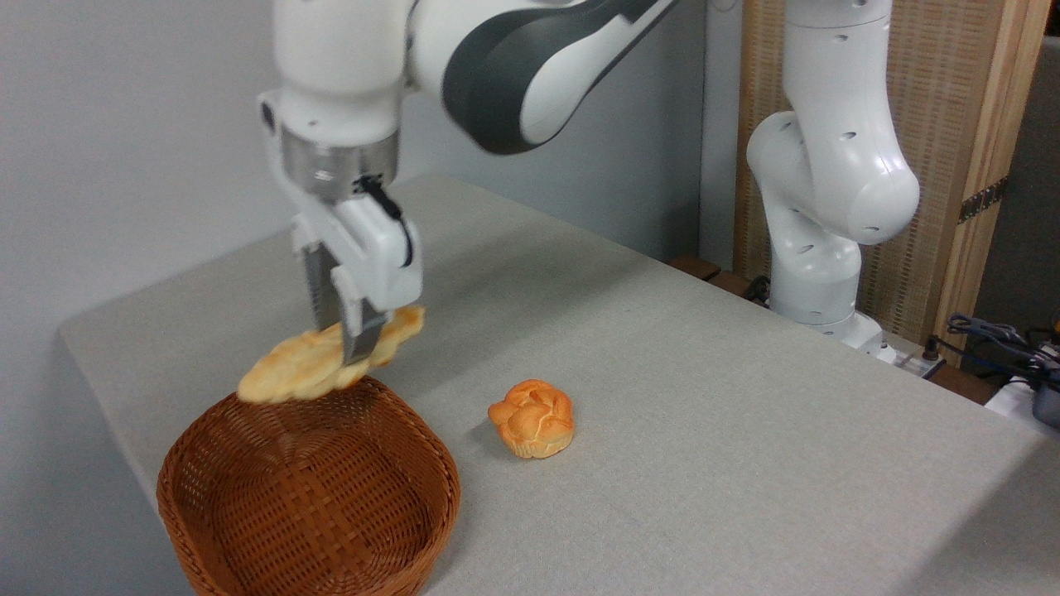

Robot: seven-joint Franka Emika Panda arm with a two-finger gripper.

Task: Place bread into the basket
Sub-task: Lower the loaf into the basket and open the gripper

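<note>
The long pale golden braided bread (290,370) hangs in the air, tilted with its left end lower, just above the far rim of the basket. My gripper (341,343) is shut on the loaf near its middle, fingers pointing down. The round reddish-brown wicker basket (240,530) sits at the table's front left with nothing in it. The bread's low left tip is over the basket's back edge; its right end sticks out past my fingers.
A small round orange-brown bun (532,418) lies on the grey table (704,397) to the right of the basket. The arm's white base (816,273) stands at the back right, with cables (1006,348) beside it. The table's left edge runs close to the basket.
</note>
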